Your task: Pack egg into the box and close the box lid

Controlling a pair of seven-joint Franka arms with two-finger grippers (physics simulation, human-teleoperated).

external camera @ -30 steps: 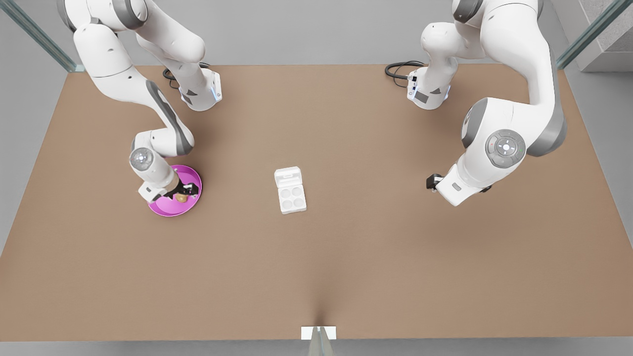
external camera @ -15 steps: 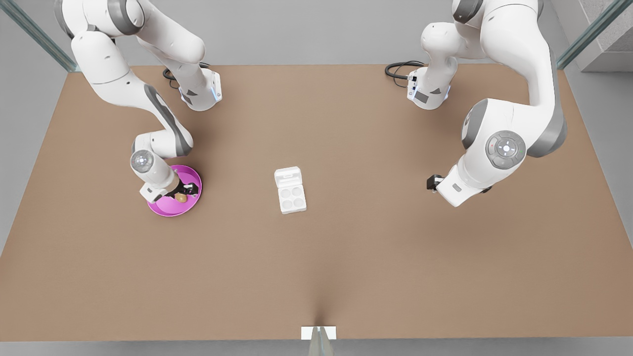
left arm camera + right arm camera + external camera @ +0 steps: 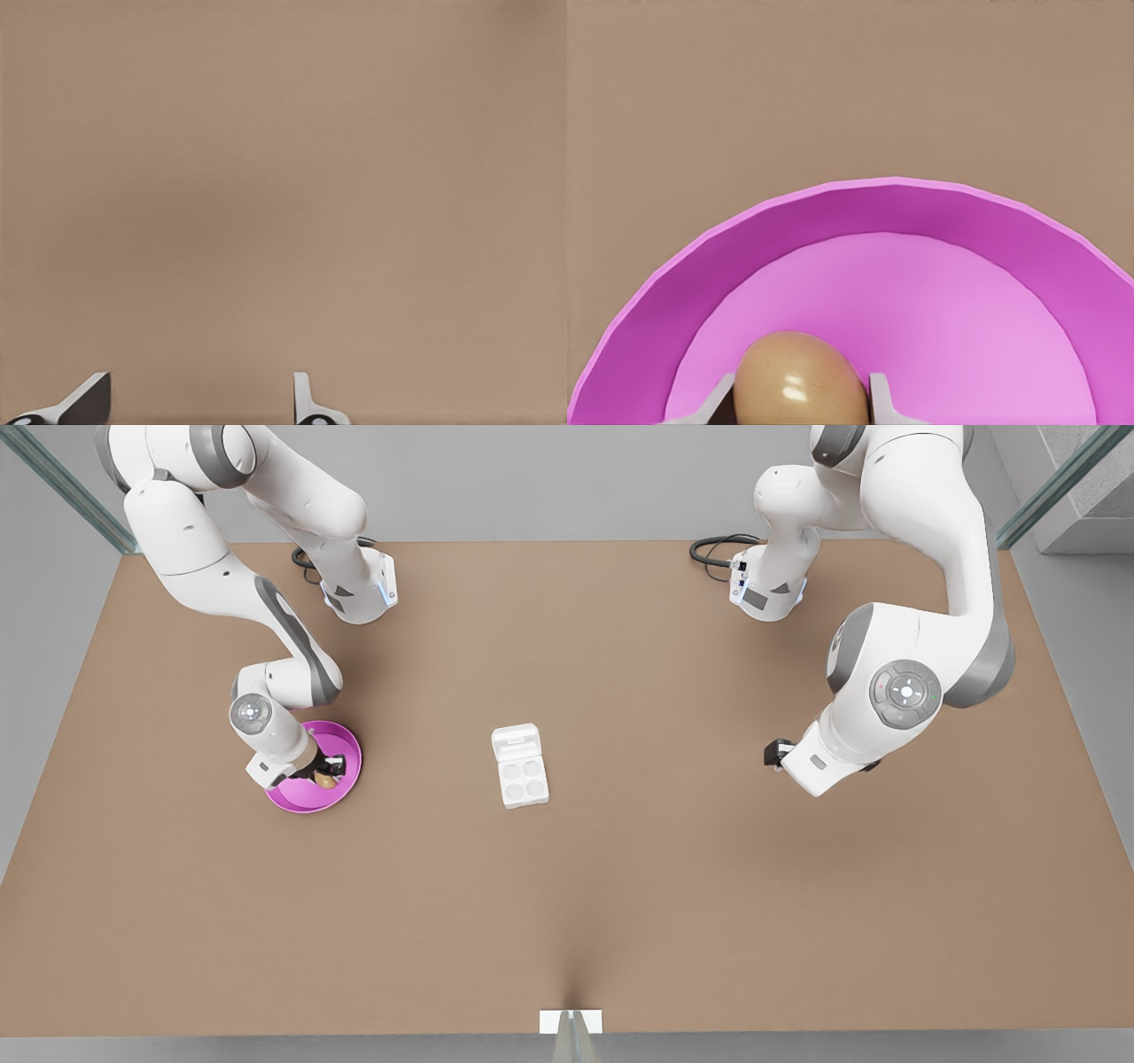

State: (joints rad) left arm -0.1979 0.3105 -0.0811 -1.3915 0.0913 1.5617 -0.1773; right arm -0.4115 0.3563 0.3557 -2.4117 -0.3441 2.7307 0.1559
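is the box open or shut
Open: the lid stands tilted up at the box's back edge, and all four round wells show, empty.

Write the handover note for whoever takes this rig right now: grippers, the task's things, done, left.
Right gripper: down in the pink plate at the front view's left, fingers either side of the egg; grip closed or not, cannot tell.
Left gripper: waiting open above bare table at the front view's right.
Box: mid-table, all four wells empty, box lid open, standing tilted up at the tray's back edge.
Done: right gripper brought to the egg.
Left: lift egg, seat it in a well, close lid.
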